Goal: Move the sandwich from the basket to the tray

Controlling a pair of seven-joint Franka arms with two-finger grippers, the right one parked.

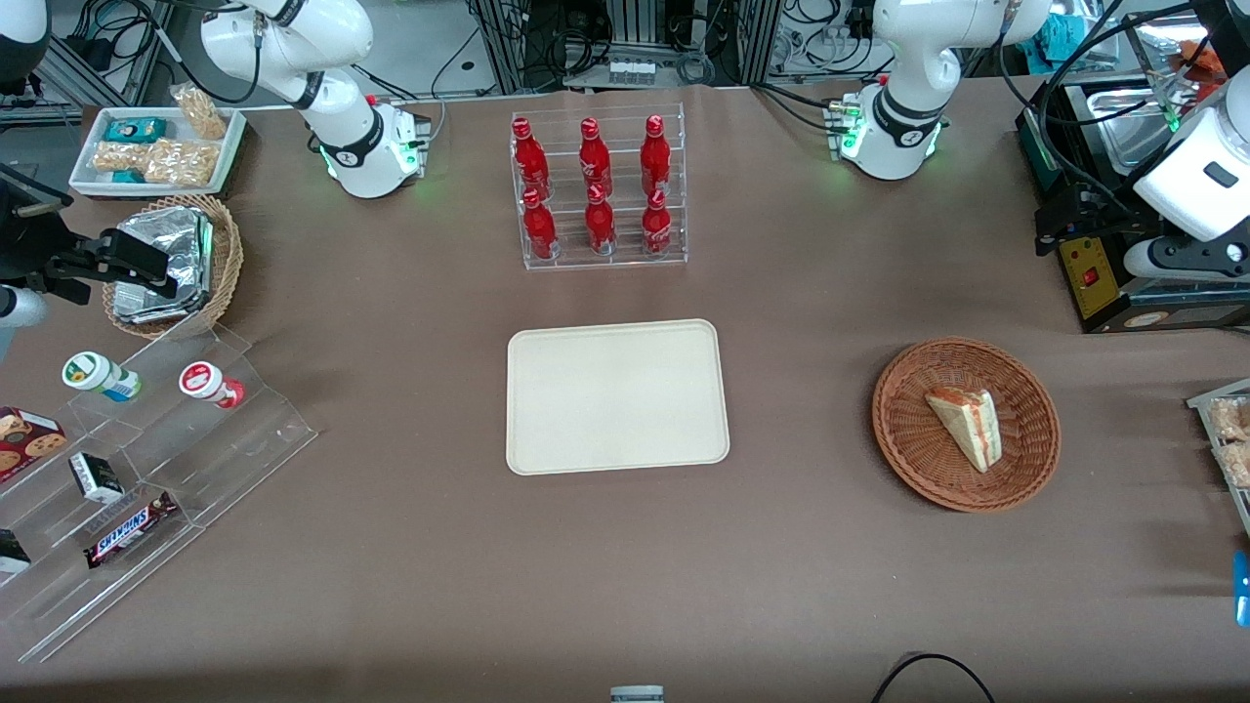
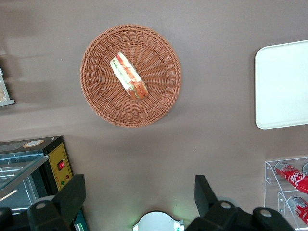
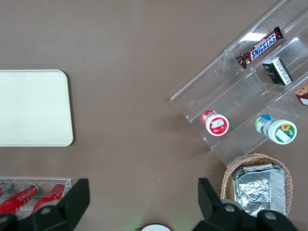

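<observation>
Brown table: the sandwich [image 1: 965, 426] lies in the basket [image 1: 908, 449], well apart from the tray [image 1: 616, 395]. Its long axis runs diagonally, tip pointing toward the front camera. High above, the gripper [image 2: 139, 202] spreads wide, holding nothing. A pinch across the soft layers could squash or drop it.

Even, bright overhead light; soft shadows fringe the brown table [image 1: 391, 586] (darkest toward 6 o'clock); focus sharp.
</observation>
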